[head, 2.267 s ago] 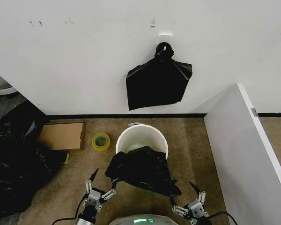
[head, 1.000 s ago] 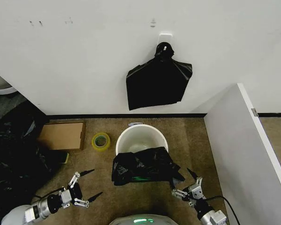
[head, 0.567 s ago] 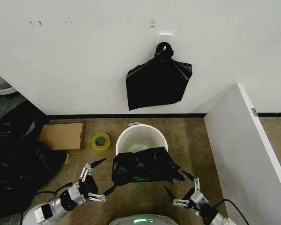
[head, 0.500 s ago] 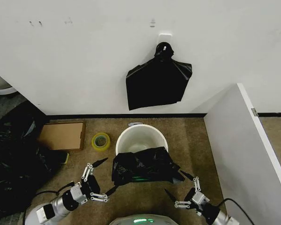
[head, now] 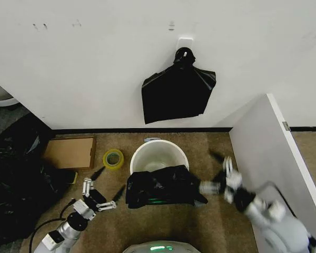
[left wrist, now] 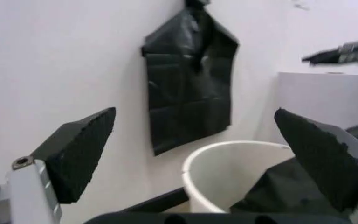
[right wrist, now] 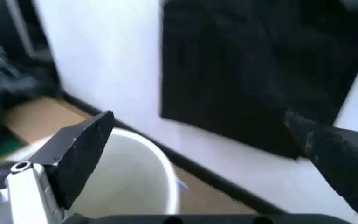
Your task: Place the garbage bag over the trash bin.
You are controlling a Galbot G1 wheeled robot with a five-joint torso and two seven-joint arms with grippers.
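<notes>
The trash bin [head: 159, 152] is a round white bucket on the brown carpet by the wall. The garbage bag [head: 160, 185], glossy black and wrinkled, lies bunched over the bin's near rim and the floor in front. My left gripper [head: 108, 184] hovers open just left of the bag without touching it. On the bag's right side my right gripper [head: 215, 173] is open and blurred with motion, close to the bag's corner. The left wrist view looks between open fingers [left wrist: 79, 149] at the bin [left wrist: 229, 172] and the bag [left wrist: 303, 191]. The right wrist view shows the bin's rim [right wrist: 157, 161].
A squarish black bag [head: 178, 90] hangs from a wall hook above the bin. A yellow tape roll [head: 113, 158] and flat cardboard [head: 69, 152] lie left of it. A dark heap [head: 16, 184] fills the far left. A white panel [head: 268, 158] stands close on the right.
Both grippers have let go of the bag, which now lies bunched on the near rim. The right gripper has swung up from the front to the bag's right side. The left one shifted slightly left.
</notes>
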